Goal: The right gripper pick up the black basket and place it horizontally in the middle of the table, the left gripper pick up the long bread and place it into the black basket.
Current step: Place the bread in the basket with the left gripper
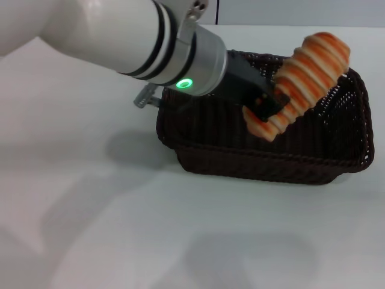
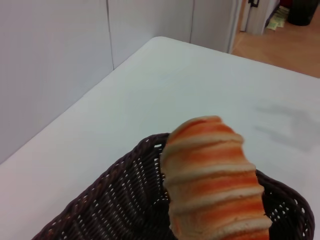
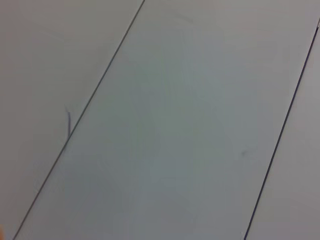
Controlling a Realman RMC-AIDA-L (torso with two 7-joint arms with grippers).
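Observation:
The black basket (image 1: pixel 264 150) lies lengthwise on the white table (image 1: pixel 90 211), right of centre in the head view. My left gripper (image 1: pixel 267 105) reaches in from the upper left, over the basket, and is shut on the long bread (image 1: pixel 304 75). The bread is orange with cream stripes, tilted, one end pointing up and right above the basket's far rim. In the left wrist view the bread (image 2: pixel 215 185) stands over the basket's woven wall (image 2: pixel 115 200). The right gripper is out of view; its wrist view shows only grey panels.
The table's far edge meets a grey wall (image 1: pixel 301 12) just behind the basket. The left arm's silver-white forearm (image 1: pixel 120 30) with its green ring light (image 1: pixel 184 83) spans the upper left. A doorway with a wooden floor (image 2: pixel 280 45) shows beyond the table.

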